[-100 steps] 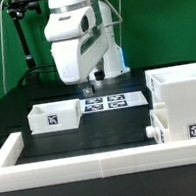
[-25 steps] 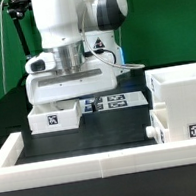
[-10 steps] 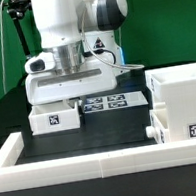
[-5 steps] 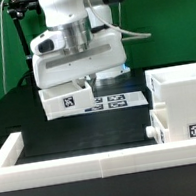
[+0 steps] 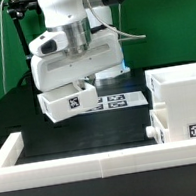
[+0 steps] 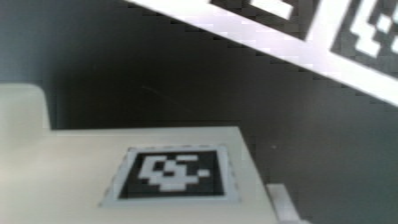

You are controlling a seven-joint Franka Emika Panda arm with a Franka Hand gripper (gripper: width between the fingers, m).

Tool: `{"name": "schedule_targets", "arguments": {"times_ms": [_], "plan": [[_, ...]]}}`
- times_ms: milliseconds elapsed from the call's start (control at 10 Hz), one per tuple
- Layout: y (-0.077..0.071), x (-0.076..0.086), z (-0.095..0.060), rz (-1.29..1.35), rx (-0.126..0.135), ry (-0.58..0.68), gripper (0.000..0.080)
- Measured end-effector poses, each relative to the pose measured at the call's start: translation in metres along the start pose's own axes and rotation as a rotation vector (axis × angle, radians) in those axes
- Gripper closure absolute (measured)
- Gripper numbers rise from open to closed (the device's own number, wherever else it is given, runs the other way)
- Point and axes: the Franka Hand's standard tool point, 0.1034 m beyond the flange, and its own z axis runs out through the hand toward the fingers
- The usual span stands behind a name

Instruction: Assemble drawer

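- Lift-off is the change: the small white plastic tray (image 5: 68,100) lay flat on the black desk (image 5: 87,138) a second ago. It now hangs clear of the desk, tilted, with its tagged face tipped toward the near edge.
- The tool (image 5: 83,85) looks closed on the tray's upper wall. The wrist hides most of the fingers, but the tray hangs from nothing else, so I judge the grip firm.
- The tray is held over the far part of the desk, toward the exterior view's left, just beside the flat white marker board (image 5: 115,102).
- For the task, the pick appears done. What seems left is carrying the tray across to the tall hollow white plastic box (image 5: 180,86).
- That box stands at the desk's near corner on the exterior view's right. A second knobbed white tray (image 5: 181,127) appears to sit in its lower part, with its round knob (image 5: 151,131) pointing to the exterior view's left.
- In the wrist view the tray shows a smooth pale face with one black-and-white square tag (image 6: 173,172), slightly blurred.
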Motion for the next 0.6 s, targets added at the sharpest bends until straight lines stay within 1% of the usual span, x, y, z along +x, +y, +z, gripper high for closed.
{"name": "schedule_targets", "arguments": {"times_ms": [100, 300, 400, 500, 600], "plan": [[0.006, 0.004, -0.003, -0.187, -0.018, 0.016, 0.0757], [0.014, 0.012, -0.010, -0.463, -0.040, 0.027, 0.0757], [0.015, 0.017, -0.012, -0.579, -0.057, 0.018, 0.0757], [0.015, 0.018, -0.013, -0.645, -0.065, 0.006, 0.0757], [0.016, 0.016, -0.012, -0.702, -0.066, 0.000, 0.0757]]}}
